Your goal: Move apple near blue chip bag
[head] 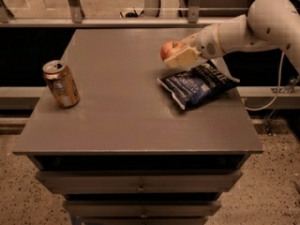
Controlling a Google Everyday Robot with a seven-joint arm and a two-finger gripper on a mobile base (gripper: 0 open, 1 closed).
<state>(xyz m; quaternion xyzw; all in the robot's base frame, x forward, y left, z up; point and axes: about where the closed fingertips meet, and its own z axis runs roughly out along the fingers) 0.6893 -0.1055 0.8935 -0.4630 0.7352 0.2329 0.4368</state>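
My gripper comes in from the right on a white arm and is shut on the small red apple. It holds the apple in the air just above the tabletop. The crinkled dark-blue chip bag with white lettering lies flat on the grey table, just below and to the right of the apple. The gripper's cream fingers cover the apple's lower right side.
A gold-tan drink can stands upright near the table's left edge. The grey table has drawers below its front edge. A metal railing runs behind the table's far edge.
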